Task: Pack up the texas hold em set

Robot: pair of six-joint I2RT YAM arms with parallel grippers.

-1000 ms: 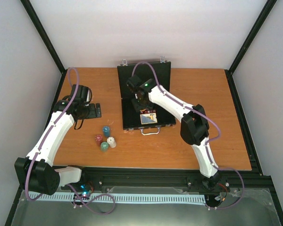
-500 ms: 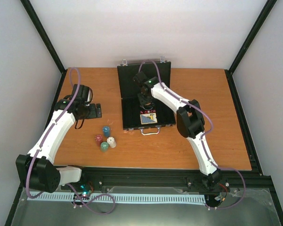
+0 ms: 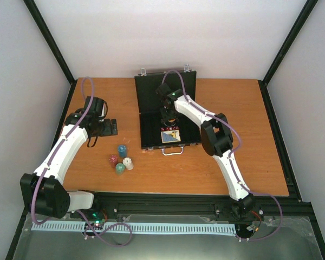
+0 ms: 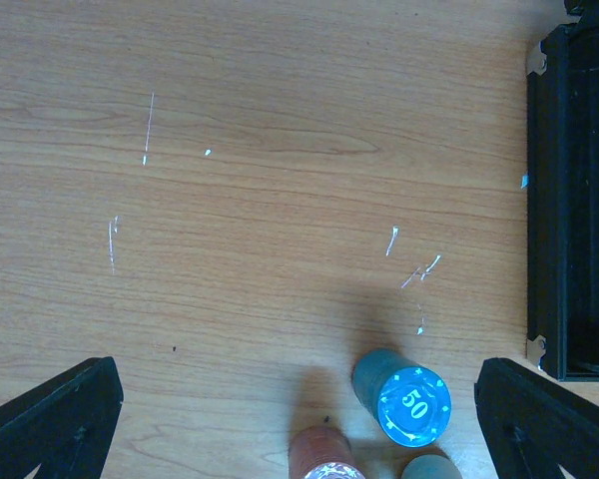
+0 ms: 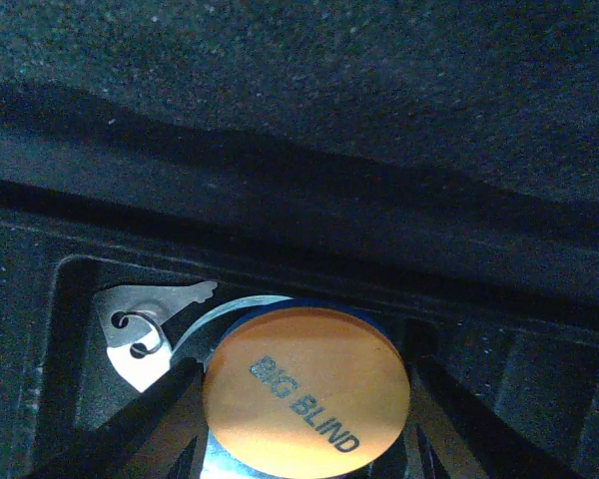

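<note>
The black briefcase point(image 3: 151, 111) lies open at the table's middle, lid tilted up at the back. The blue-yellow card deck point(image 3: 171, 135) lies in its front part. My right gripper point(image 3: 166, 115) is down inside the case, shut on the orange "BIG BLIND" disc point(image 5: 305, 391); a blue edge and a clear rim show under the disc. Blue point(image 3: 122, 150), red point(image 3: 114, 160), green point(image 3: 119, 168) and white point(image 3: 128, 163) chip stacks stand on the table left of the case. My left gripper point(image 4: 295, 399) is open and empty above the blue stack point(image 4: 414, 404) and red stack point(image 4: 324, 459).
A small pair of silver keys on a ring point(image 5: 140, 329) lies in the case compartment beside the disc. The case's left wall point(image 4: 574, 200) is to the right of my left gripper. The case handle point(image 3: 172, 151) sticks out toward the front.
My right gripper has moved a little farther back and right inside the case. My left arm has hardly moved.
</note>
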